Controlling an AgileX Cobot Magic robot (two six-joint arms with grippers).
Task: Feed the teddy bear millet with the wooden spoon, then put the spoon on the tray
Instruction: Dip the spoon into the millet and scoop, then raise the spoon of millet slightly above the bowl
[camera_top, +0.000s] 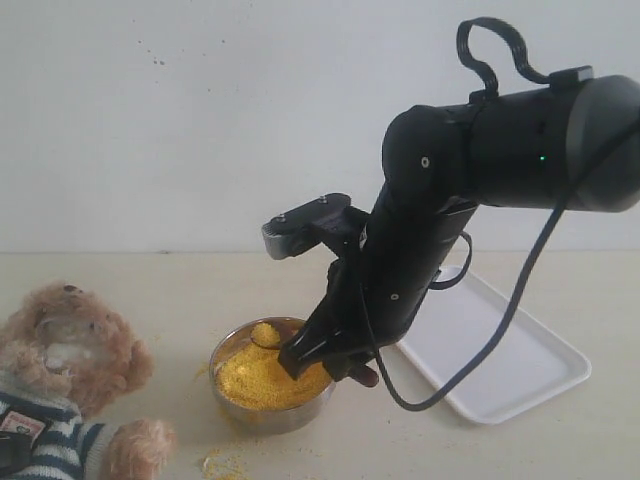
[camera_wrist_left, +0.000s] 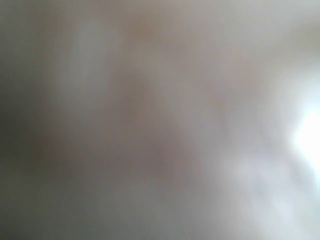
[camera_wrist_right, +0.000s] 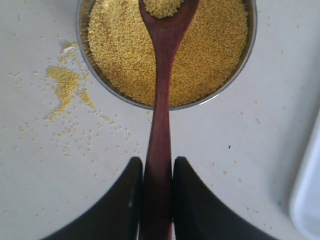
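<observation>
At left teddy bear (camera_top: 70, 375), millet (camera_top: 255, 385) in bowl (camera_top: 272, 419), spoon (camera_wrist_right: 159, 125) seemingly above, tray (camera_top: 530, 365) right

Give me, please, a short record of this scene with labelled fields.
Right claw: shut on the slim dark reddish-brown wooden spoon
Spoon bowl: full of grain, over the round steel bowl
Bowl contents: heaped fine yellow millet
Spill: yellow crumbs on the table beside it
Fluffy light-brown teddy bear: left of the bowl, exterior view
Flat white rectangular tray: right of the bowl
Left claw: not visible; its view is a blur
</observation>
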